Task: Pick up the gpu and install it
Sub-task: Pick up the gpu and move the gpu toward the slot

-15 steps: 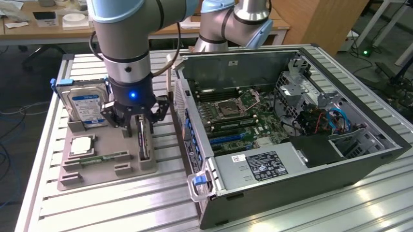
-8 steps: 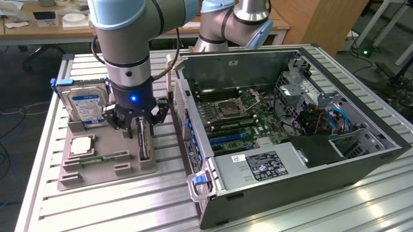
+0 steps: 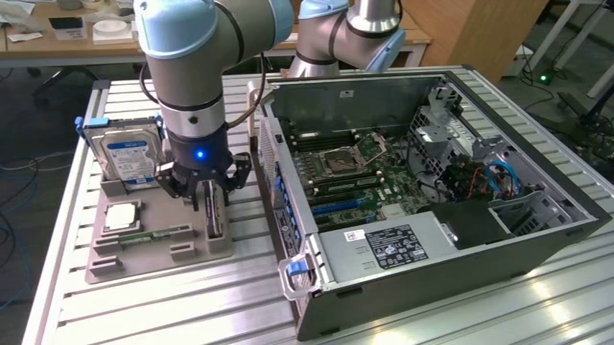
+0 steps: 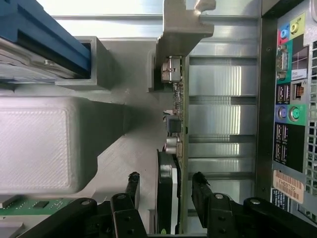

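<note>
The gpu (image 3: 215, 218) is a dark card standing on edge in a slot of the beige holder (image 3: 115, 267), just at the exterior view's left of the open computer case (image 3: 537, 237). My gripper (image 3: 210, 200) is lowered over it, open, one finger on each side. In the wrist view the gpu (image 4: 174, 124) runs edge-on between the two black fingertips (image 4: 132, 182), with a gap on both sides. Its pale metal bracket (image 4: 181, 25) is at the far end. My gripper (image 4: 165, 179) holds nothing.
The holder also carries a blue-labelled hard drive (image 3: 129, 158), a square processor (image 3: 122, 215) and a green memory stick (image 3: 154, 236). The case lies open with its motherboard (image 3: 355, 172) exposed; its rear port panel (image 4: 290, 114) is close beside the card. A second arm (image 3: 346, 36) stands behind.
</note>
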Controlling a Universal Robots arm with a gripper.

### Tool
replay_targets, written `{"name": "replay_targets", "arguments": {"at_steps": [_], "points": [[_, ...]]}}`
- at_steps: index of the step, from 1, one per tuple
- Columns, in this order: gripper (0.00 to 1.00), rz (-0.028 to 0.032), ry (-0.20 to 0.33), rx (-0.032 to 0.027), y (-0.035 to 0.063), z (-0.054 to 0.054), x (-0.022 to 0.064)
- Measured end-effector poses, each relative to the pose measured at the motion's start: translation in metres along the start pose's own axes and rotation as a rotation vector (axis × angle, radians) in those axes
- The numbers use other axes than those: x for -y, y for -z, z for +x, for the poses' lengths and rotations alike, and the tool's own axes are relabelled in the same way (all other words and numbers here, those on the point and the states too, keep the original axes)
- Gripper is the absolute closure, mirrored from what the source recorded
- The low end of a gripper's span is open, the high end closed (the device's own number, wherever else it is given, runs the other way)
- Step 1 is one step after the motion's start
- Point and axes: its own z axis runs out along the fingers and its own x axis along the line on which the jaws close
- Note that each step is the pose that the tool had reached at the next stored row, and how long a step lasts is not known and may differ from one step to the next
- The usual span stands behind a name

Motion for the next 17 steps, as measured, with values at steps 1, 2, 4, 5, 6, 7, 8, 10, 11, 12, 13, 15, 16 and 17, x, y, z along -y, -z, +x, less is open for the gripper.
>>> {"name": "replay_targets", "arguments": {"at_steps": [1, 2, 4, 5, 6, 7, 8, 10, 11, 12, 13, 15, 16, 17], "points": [[0.45, 0.0002, 0.0, -0.0002, 0.0, 0.0, 0.0], [0.45, 0.0001, 0.0, -0.0002, 0.0, 0.0, 0.0], [0.45, 0.0001, 0.0, -0.0001, 0.0, 0.0, 0.0], [0.45, 0.0001, 0.0, -0.0001, 0.0, 0.0, 0.0], [0.45, 0.0001, 0.0, 0.0, 0.0, 0.0, 0.0], [0.45, 0.0001, 0.0, 0.0, 0.0, 0.0, 0.0], [0.45, 0.0001, 0.0, -0.0001, 0.0, 0.0, 0.0], [0.45, 0.0001, 0.0, -0.0001, -0.0001, 0.0, 0.0], [0.45, 0.0001, 0.0, 0.0, -0.0001, 0.0, 0.0], [0.45, 0.0001, 0.0, 0.0, -0.0001, 0.0, 0.0], [0.45, 0.0001, 0.0, -0.0001, -0.0001, 0.0, 0.0], [0.47, 0.0001, 0.0, -0.0001, -0.0001, 0.0, 0.0], [0.53, 0.0001, 0.0, -0.0001, -0.0001, 0.0, 0.0], [0.53, 0.0001, 0.0, -0.0001, -0.0001, 0.0, 0.0]]}}
